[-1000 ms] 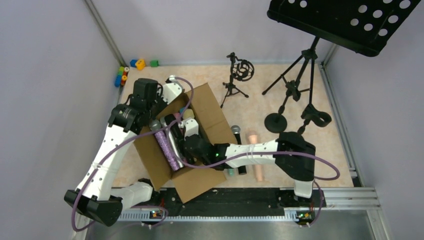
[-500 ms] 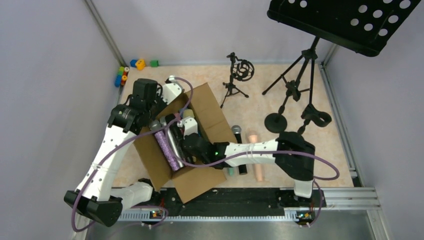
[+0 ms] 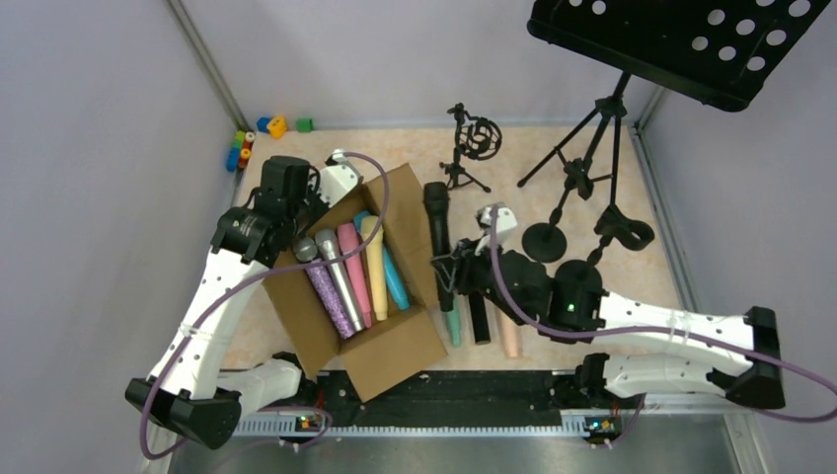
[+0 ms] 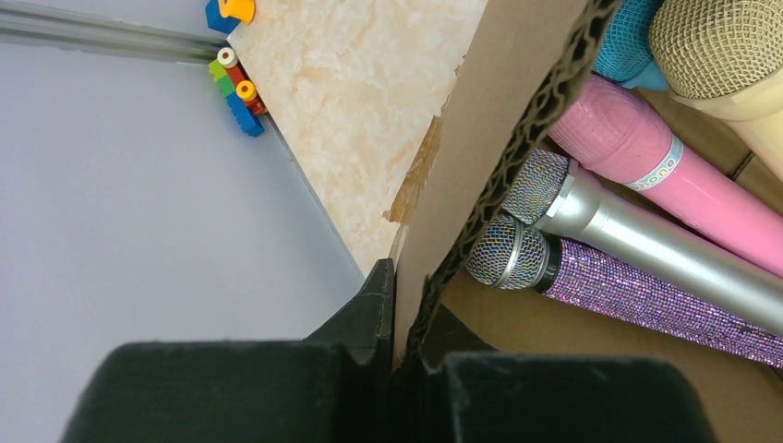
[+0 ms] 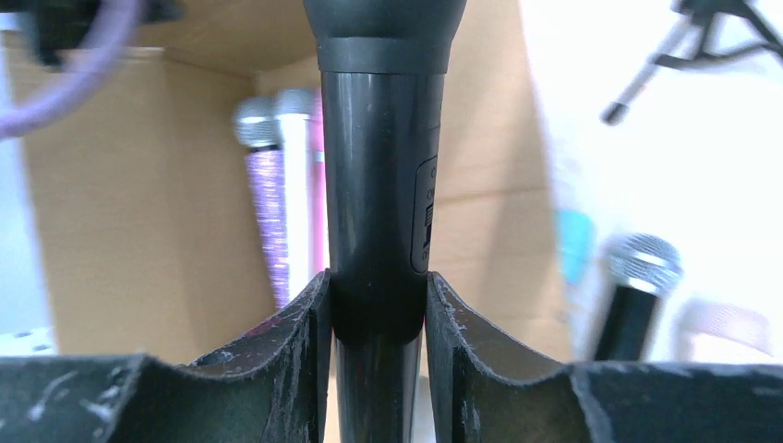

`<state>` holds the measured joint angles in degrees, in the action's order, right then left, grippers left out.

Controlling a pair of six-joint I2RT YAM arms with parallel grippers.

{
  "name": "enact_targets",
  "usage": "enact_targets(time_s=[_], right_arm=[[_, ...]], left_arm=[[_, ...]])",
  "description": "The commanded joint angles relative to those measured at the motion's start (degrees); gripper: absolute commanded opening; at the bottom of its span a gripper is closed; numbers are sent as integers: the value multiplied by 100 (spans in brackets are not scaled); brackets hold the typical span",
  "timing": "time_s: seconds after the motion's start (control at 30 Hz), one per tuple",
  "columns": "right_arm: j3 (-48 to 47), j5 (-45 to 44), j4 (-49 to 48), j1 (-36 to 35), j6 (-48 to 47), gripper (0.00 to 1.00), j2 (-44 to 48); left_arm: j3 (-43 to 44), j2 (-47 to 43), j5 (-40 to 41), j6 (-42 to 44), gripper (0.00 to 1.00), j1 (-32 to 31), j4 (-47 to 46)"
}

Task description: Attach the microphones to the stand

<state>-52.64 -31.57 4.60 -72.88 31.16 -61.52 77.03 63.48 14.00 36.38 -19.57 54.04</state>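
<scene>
From above, the left gripper (image 3: 308, 209) sits at the far-left wall of the box (image 3: 390, 351). Five mics lie side by side in the box, heads toward the far side: purple mic (image 3: 333, 299), silver mic (image 3: 341, 276), pink mic (image 3: 354, 274), yellow mic (image 3: 376, 269) and blue mic (image 3: 396, 281). The right gripper (image 3: 446, 269) is clamped on the black mic (image 3: 437, 222) just right of the box, with the head pointing away from the arms. Near it on the table (image 3: 553, 326) lie a teal mic (image 3: 452, 324), a second black mic (image 3: 479, 319) and a peach mic (image 3: 509, 334), side by side. A tripod (image 3: 472, 146) and a clip stand (image 3: 622, 229) stand farther back, apart from every mic. Toy blocks (image 3: 255, 133) sit in the far-left corner.

In the left wrist view, the two fingers are pressed together on the edge of the box wall. Just inside the wall, the purple and silver mic heads lie next to each other, with the pink mic beside them and the blue and yellow heads beyond.

In the right wrist view, the fingers grip the black mic's shaft from both sides, below its collar. The background is blurred, but the box, the purple and silver mics and the second black mic can be made out.
</scene>
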Motion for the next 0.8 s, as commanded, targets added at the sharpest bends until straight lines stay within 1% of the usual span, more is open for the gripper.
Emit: enact_targets(time_s=[0.0, 0.07, 0.2, 0.43, 0.57, 0.7, 0.77], right_arm=[[674, -493, 1304, 474, 496, 0, 423], [942, -365, 1528, 785, 580, 0, 523], [1175, -315, 2104, 1405, 771, 0, 343], [1336, -135, 2382, 2358, 700, 0, -216], [1357, -79, 2327, 2578, 562, 0, -672], [1420, 319, 2003, 2721, 316, 0, -1108], [1423, 365, 1954, 2764, 304, 0, -1272]], left_arm=[[127, -170, -60, -116, 0, -13, -449], [135, -163, -60, -118, 0, -13, -427], [153, -167, -68, -126, 0, -16, -403], [128, -178, -89, -154, 0, -15, -388], [135, -179, -104, -164, 0, -12, -394], [145, -174, -130, -164, 0, -19, -394], [137, -175, -126, -164, 0, -19, -395]])
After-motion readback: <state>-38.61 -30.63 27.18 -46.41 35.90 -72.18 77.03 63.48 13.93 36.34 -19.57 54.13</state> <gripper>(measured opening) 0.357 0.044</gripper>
